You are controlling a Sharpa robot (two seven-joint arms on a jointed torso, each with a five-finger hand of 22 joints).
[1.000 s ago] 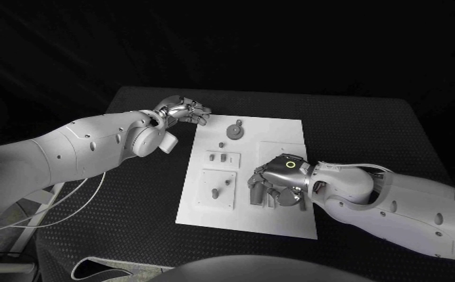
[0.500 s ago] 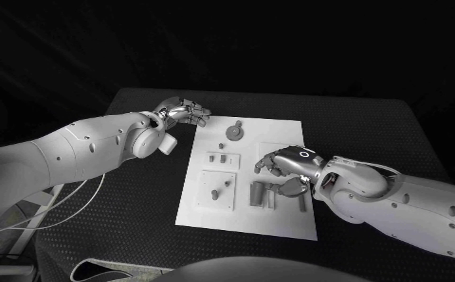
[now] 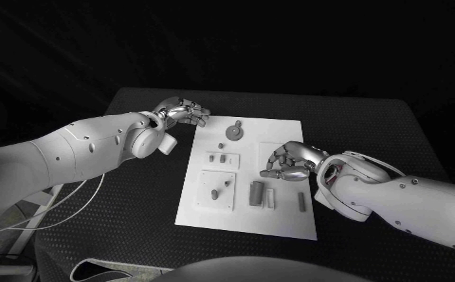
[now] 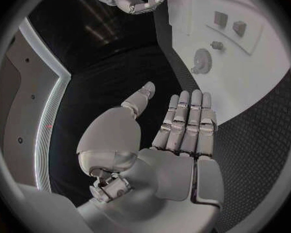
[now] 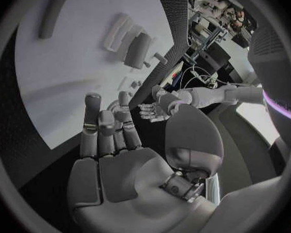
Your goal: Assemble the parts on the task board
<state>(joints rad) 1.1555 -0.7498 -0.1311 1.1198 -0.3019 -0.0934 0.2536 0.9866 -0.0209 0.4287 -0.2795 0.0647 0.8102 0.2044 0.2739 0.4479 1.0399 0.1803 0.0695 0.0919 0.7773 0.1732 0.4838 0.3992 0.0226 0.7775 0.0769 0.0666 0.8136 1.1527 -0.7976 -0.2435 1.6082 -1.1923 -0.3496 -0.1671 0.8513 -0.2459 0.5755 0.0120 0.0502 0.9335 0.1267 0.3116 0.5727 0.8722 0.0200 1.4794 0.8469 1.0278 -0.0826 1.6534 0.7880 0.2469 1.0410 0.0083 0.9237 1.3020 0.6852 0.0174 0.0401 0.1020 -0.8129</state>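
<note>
Lifted off the near-right group of parts since a second ago, the right hand (image 3: 289,161) now hovers over the smooth white task board (image 3: 285,131), fingers loosely curled and holding nothing. Uncovered, a grey cylinder (image 3: 256,193), a flat pale bar (image 3: 270,198) and a thin rod (image 3: 302,201) lie there. Resting at the board's far-left corner over the textured black table (image 3: 379,124), the left hand (image 3: 182,111) has straight, empty fingers beside a toothed gear (image 3: 234,131).
</note>
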